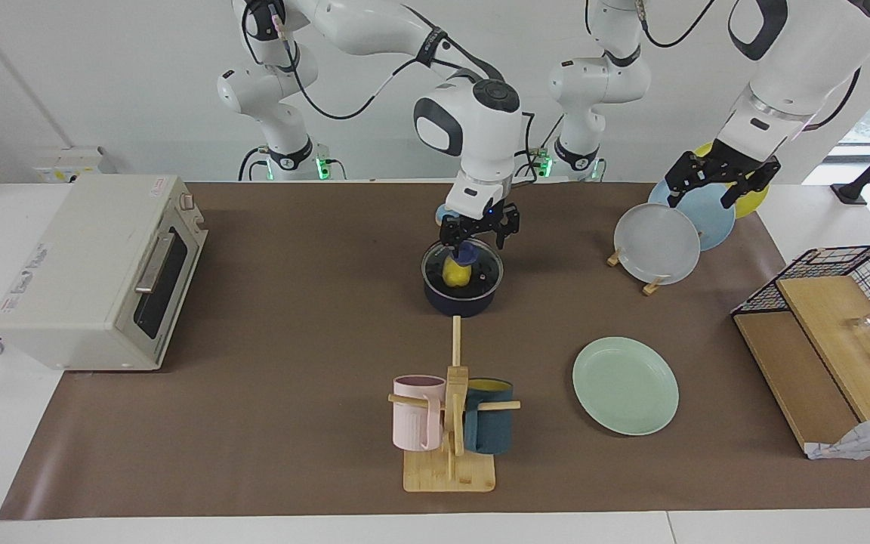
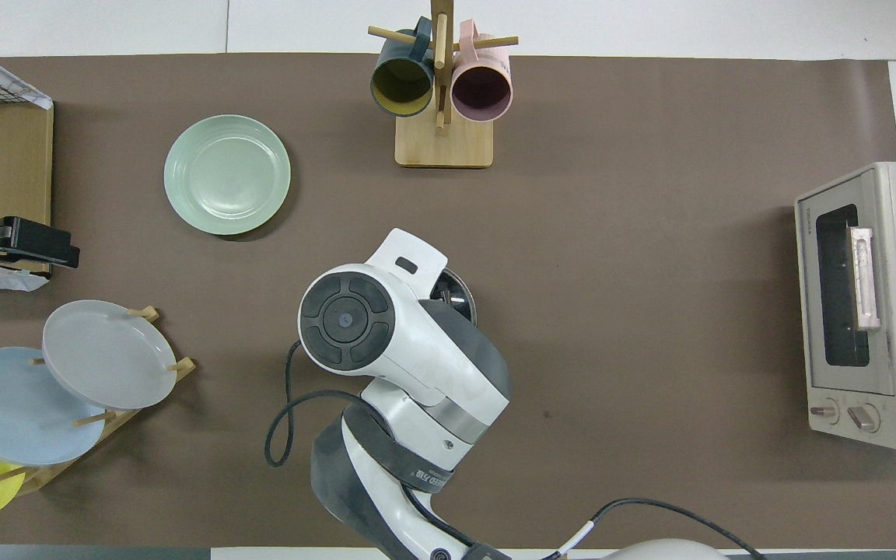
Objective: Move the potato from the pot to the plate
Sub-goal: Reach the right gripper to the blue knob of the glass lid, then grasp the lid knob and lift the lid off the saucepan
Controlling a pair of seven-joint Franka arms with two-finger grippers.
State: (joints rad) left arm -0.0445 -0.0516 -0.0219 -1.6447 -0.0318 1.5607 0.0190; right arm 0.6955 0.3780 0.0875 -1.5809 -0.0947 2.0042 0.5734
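two robot arms, one potato [image 1: 455, 273], one lidded pot [image 1: 462, 288], one mint-green plate [image 1: 624, 385], three plates on a wooden rack [image 2: 110, 355] (grey-white, light blue, yellow), two mugs on a mug tree [image 1: 451, 415] (pink, teal), one toaster oven [image 1: 95, 272], one wire basket [image 1: 846, 268]
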